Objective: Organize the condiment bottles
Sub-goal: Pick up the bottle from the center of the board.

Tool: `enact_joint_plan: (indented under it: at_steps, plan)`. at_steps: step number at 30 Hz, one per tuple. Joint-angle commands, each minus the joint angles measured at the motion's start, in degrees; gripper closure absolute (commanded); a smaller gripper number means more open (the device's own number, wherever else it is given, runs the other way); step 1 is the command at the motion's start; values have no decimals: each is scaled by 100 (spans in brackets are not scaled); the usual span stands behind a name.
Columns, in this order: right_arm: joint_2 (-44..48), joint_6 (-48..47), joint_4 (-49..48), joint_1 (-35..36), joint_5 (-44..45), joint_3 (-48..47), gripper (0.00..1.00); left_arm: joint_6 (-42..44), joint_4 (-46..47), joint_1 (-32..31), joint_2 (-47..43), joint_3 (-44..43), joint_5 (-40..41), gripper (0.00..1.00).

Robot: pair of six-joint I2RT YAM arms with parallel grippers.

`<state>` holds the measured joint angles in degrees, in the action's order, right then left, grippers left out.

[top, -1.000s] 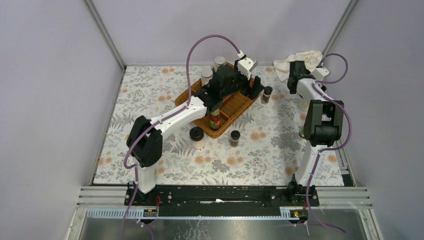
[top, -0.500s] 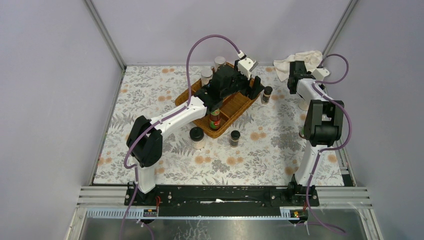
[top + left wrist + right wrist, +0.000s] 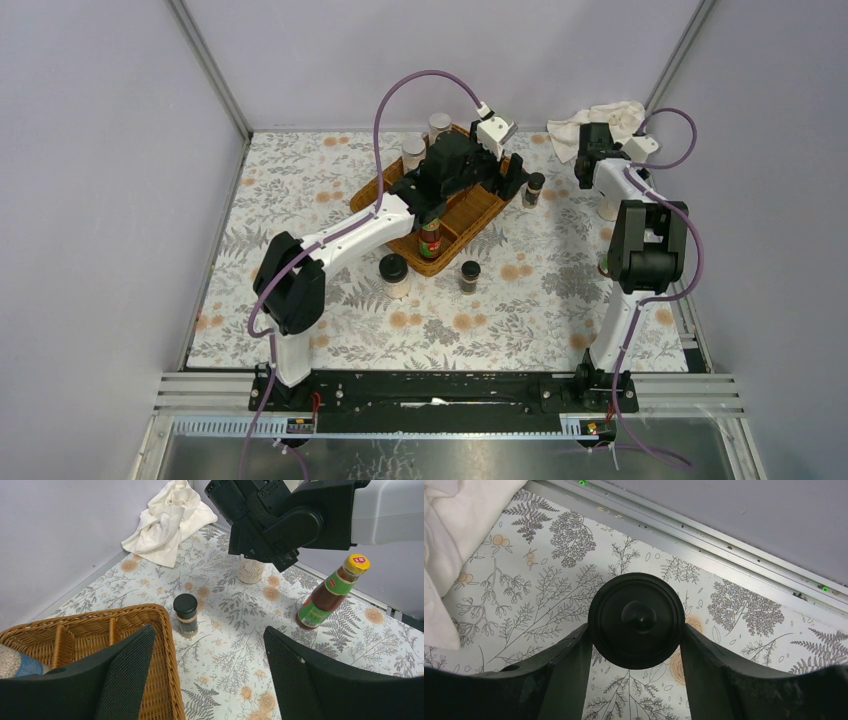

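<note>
Right end effector (image 3: 635, 630) grasps the upright black-lidded jar (image 3: 636, 614), centred between its fingers; the released left end effector (image 3: 209, 632) lies farther off.

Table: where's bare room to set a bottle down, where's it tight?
Bare: table left of the wicker tray, and the wide near strip in front of the black-lidded jar and small dark jar. Crowded: far right corner, with the white cloth and the right claw closed round a pale jar.
</note>
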<state>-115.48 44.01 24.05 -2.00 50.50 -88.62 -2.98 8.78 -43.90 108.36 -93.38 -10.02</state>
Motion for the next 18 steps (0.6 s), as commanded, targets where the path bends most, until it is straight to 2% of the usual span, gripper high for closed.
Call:
enact_joint_plan:
  at_steps: [1, 18]
  plan:
    - [363, -282, -504, 13, 39, 258, 100, 90, -16, -45, -65, 80, 119, 15]
    - [959, -1339, -1352, 326, -253, 380, 100, 113, -25, -96, -135, 86, 229, 15]
